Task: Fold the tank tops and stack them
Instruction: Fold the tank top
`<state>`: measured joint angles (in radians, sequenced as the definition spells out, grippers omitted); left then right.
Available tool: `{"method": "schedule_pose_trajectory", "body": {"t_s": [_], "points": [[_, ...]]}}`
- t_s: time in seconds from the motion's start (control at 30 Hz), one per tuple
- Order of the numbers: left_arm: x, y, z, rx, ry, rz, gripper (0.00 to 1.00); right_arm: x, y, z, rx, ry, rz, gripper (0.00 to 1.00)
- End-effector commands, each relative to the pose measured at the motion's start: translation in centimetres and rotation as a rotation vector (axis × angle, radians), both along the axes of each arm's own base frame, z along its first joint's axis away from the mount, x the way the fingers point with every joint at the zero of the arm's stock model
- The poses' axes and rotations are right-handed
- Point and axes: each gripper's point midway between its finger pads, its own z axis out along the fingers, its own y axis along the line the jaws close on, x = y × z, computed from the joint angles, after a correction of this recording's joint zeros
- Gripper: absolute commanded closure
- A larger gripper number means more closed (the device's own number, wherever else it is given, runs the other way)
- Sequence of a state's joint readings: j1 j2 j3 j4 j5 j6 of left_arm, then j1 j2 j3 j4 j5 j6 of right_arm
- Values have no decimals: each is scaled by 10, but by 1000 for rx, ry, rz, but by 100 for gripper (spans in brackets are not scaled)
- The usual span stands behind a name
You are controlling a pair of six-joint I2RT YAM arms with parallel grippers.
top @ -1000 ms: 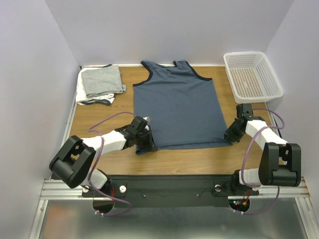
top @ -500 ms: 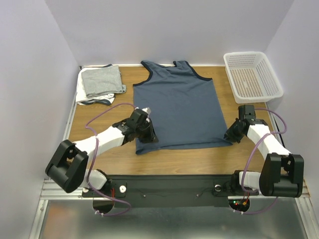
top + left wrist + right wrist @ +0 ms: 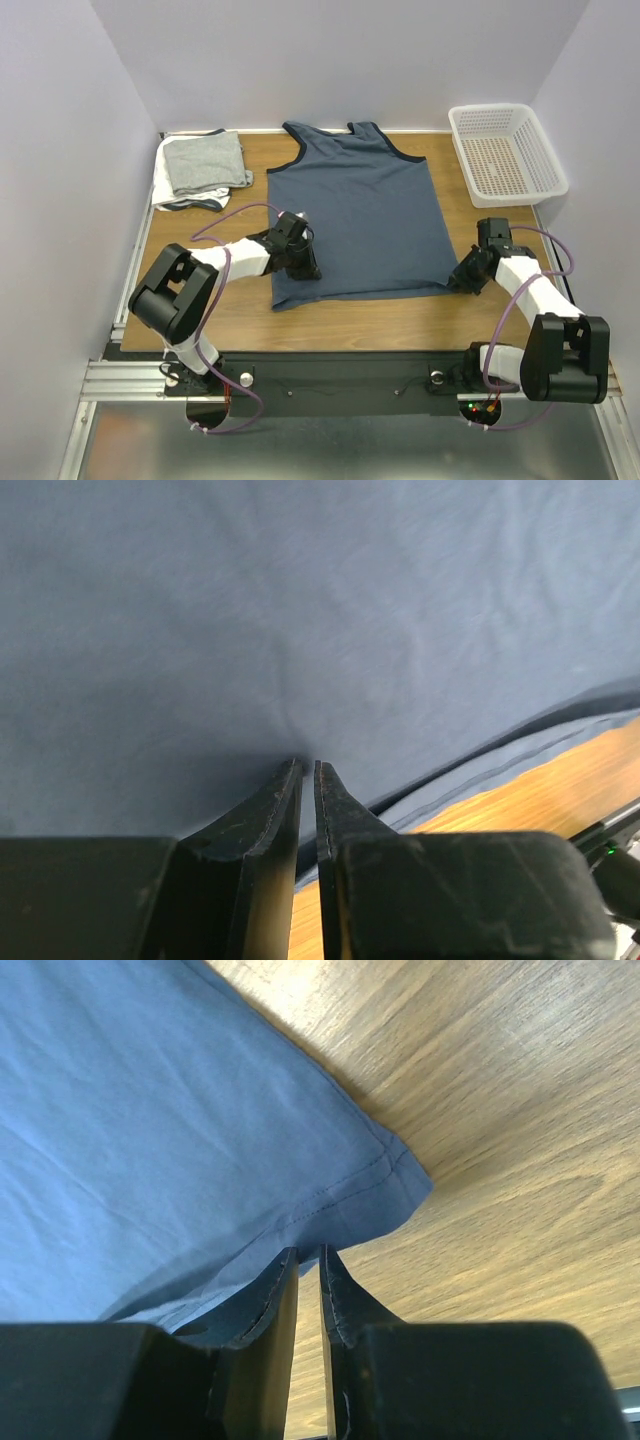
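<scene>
Tightly shut, nothing inside left tool (image 3: 308,764).

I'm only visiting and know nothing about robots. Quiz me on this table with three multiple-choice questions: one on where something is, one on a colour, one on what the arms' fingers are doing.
1. Where does the white basket stand on the table?
A. far right corner
B. far left corner
C. in the middle

2. What colour is the tank top that is spread flat?
A. white
B. slate-blue
C. red

3. What are the left fingers and right fingers doing?
A. hanging wide open in the air
B. nearly closed, with their tips at the spread tank top near its bottom corners
C. holding the basket

Answers:
1 A: the top view shows it at the far right edge.
2 B: the cloth is slate-blue with darker trim.
3 B: each wrist view shows cloth at the tips of nearly closed fingers.
</scene>
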<state>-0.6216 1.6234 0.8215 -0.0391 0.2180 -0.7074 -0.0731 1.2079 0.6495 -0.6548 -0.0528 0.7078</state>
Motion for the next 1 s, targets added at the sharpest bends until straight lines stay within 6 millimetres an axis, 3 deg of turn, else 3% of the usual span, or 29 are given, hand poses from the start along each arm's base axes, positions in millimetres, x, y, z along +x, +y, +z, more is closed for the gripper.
{"method": "schedule_pose_trajectory", "body": {"t_s": [0.0, 0.5, 0.83, 0.93, 0.97], "points": [[-9, -4, 10, -42, -31, -31, 78, 0, 0, 4, 12, -18, -25, 80], [-62, 12, 2, -38, 4, -106, 78, -3, -3, 7, 6, -41, -75, 80], [-77, 25, -2, -13, 22, -105, 78, 7, -9, 23, -24, -91, -90, 80], [-71, 20, 12, -34, -7, -98, 78, 16, -9, 30, -22, -111, -87, 79], [-66, 20, 19, -31, -23, -88, 78, 21, 0, 35, 27, -125, -53, 80]]}}
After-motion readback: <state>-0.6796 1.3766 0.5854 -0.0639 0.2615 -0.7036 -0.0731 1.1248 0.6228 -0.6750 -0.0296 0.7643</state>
